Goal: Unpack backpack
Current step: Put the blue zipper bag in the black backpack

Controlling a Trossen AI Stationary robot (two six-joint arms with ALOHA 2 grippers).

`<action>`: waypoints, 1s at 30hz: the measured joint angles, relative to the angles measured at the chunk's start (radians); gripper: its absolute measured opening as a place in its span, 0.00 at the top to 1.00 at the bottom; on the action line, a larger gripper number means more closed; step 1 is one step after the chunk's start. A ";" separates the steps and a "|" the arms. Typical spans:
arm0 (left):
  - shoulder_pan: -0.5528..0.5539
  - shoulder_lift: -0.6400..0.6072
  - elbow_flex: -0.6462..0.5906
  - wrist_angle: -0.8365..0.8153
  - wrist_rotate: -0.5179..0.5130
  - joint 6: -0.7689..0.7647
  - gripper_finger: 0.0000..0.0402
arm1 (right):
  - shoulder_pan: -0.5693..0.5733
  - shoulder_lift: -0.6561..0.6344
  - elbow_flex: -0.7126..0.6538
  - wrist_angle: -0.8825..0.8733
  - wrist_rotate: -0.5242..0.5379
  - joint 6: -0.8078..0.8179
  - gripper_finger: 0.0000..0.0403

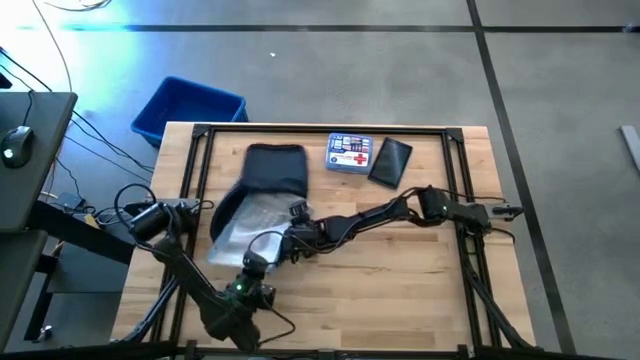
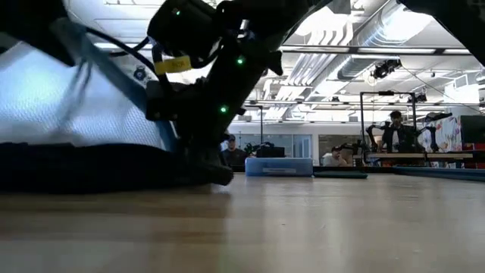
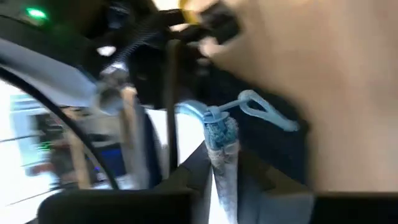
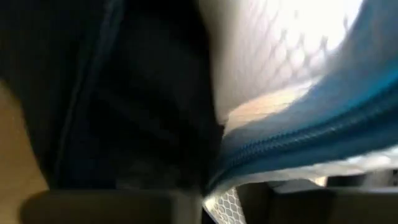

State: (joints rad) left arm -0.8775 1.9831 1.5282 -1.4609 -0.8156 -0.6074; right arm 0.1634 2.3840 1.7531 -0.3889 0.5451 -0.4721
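The backpack (image 1: 272,170) is laid on the wooden table (image 1: 400,270), toward the far left part of it, with its pale mesh lining (image 1: 245,225) turned out toward the near edge. Both grippers are met at that open edge: the left gripper (image 1: 262,258) is seen from its wrist view closed on a blue zipper pull (image 3: 219,127), while the right gripper (image 1: 298,232) is pressed against the blue zipper band (image 4: 298,146) and mesh, and whether its fingers are pinching the fabric cannot be told (its view is filled by cloth at very close range). Just to the right of the backpack, toward the far edge, one first-aid tin (image 1: 348,153) and one small black pouch (image 1: 390,161) are set side by side, apart from the bag. One blue bin (image 1: 188,108) is placed on the floor past the far left corner. In the low view much of the backpack is blocked by the two arms, and three people are made out far behind at other benches.
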 joint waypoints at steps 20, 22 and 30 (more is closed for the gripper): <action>-0.084 -0.021 0.253 -0.107 -0.151 -0.256 0.75 | 0.254 -0.059 -0.001 -0.405 -0.111 0.106 0.72; -0.063 -0.022 0.237 -0.111 -0.155 -0.261 0.75 | 0.296 -0.060 -0.002 -0.428 -0.088 0.132 0.72; 0.081 -0.031 0.154 -0.109 -0.091 -0.277 0.77 | 0.416 -0.064 -0.002 -0.511 -0.021 0.298 0.73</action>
State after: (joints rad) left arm -0.7967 1.9525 1.6826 -1.5696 -0.9062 -0.8849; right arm 0.5798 2.3199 1.7508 -0.8997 0.5243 -0.1746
